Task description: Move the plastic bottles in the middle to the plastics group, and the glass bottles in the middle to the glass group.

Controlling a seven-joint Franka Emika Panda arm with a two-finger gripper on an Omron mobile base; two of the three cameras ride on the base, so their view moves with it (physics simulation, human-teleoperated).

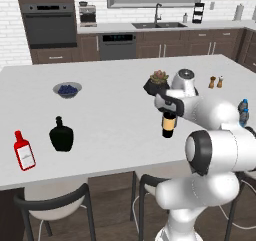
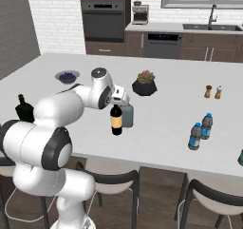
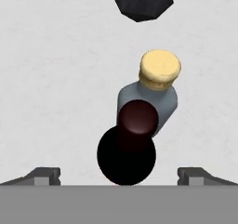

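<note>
A tall dark wine bottle [image 1: 169, 126] [image 2: 116, 121] with a tan label stands upright near the counter's front edge. A shorter grey bottle [image 2: 127, 115] [image 3: 158, 95] with a gold cap stands right behind it. My gripper [image 1: 169, 111] [image 2: 117, 103] [image 3: 120, 176] hangs open just above the wine bottle [image 3: 132, 139], with a fingertip on either side and touching nothing. Two small clear water bottles [image 2: 195, 136] [image 2: 207, 126] with blue caps stand together to the right. At the left stand the black flask [image 1: 61, 134] [image 2: 23, 109] and the red bottle [image 1: 23, 152].
A dark pot with a succulent [image 1: 158, 82] [image 2: 144, 84] [image 3: 142, 2] stands just beyond the two bottles. There is a bowl of blueberries [image 1: 67, 89] [image 2: 67, 76] at the back left and two small shakers [image 1: 216, 81] [image 2: 213, 91] at the back right. Stools stand under the counter's front edge.
</note>
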